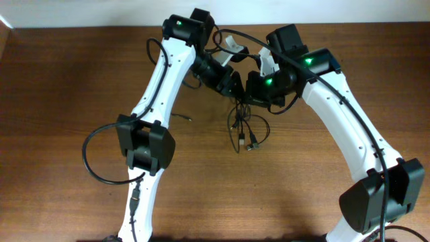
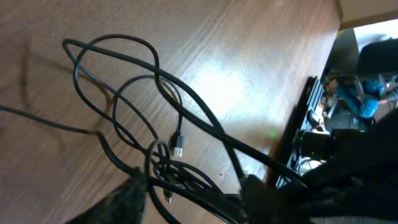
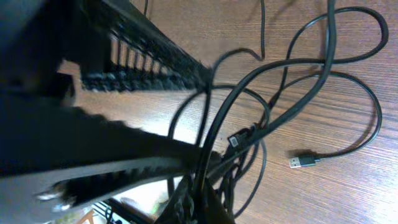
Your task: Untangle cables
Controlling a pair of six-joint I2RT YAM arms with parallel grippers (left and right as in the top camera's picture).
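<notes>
The cables (image 1: 246, 129) are a knotted bunch of thin black cords with plug ends, hanging from between the two grippers down to the wooden table. My right gripper (image 1: 251, 90) is shut on the cords; in the right wrist view its fingertips (image 3: 196, 202) pinch several strands, and loops (image 3: 323, 68) and a USB plug (image 3: 303, 162) lie beyond. My left gripper (image 1: 235, 85) is right against it. Its fingers (image 2: 196, 199) stand apart with cords (image 2: 155, 81) crossing between them, and a small plug (image 2: 178, 148) dangles. Both left fingers also show, spread, in the right wrist view (image 3: 124, 168).
A thin loose cord end (image 1: 183, 117) lies on the table left of the bunch. Two white pieces (image 1: 232, 44) sit on the grippers, above the table. Thick black arm cables loop beside the left arm (image 1: 91, 158).
</notes>
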